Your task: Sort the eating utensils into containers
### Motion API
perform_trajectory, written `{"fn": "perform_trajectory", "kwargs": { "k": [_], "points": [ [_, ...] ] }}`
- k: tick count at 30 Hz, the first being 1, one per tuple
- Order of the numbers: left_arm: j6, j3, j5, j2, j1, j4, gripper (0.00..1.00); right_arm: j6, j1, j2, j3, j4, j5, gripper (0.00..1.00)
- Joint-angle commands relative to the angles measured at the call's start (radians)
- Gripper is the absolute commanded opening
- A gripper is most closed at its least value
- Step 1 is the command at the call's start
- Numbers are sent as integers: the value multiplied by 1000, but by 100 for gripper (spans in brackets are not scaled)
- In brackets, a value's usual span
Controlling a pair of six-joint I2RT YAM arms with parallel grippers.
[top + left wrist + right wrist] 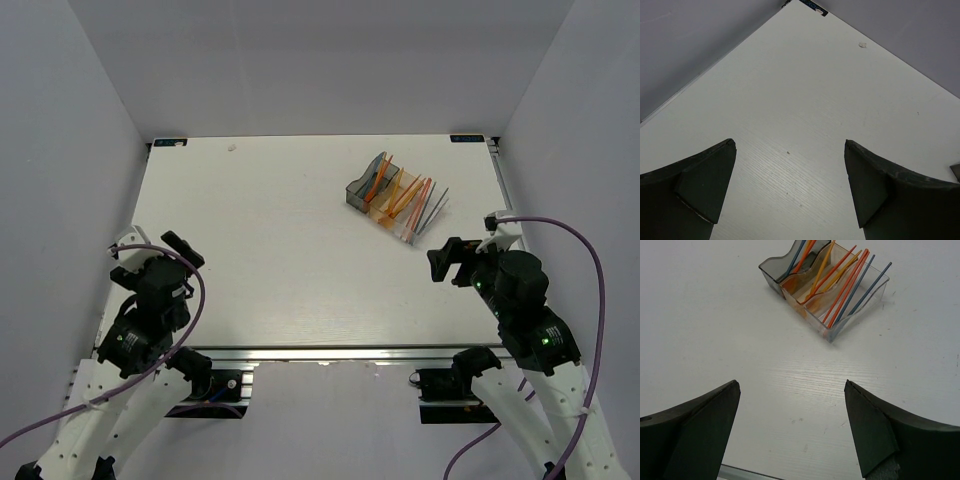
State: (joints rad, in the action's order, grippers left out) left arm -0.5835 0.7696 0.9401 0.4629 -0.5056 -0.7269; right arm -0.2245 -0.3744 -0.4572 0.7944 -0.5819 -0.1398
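Both grippers hang over the near edge of the table [280, 250], touching nothing. The left gripper [790, 187] has its jaws spread wide over bare tabletop at the near left. The right gripper [792, 432] is just as wide apart, empty, at the near right.

The three containers [832, 325] sit joined in a row at the far right. All the eating utensils [849, 282] lean inside them:
- The grey bin [771, 266] holds one blue and at least one orange.
- The orange bin [799, 304] holds about three orange.
- The clear bin [867, 302] holds two orange and two dark blue.
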Motion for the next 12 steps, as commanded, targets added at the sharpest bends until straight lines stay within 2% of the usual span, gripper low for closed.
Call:
{"fn": "perform_trajectory", "kwargs": {
  "k": [1, 12],
  "points": [
    [11, -6, -14, 16, 4, 15, 98, 16, -1, -1, 8, 7, -27, 89],
    [19, -18, -26, 5, 4, 24, 98, 8, -3, -18, 11, 1, -37, 89]
  ]
}}
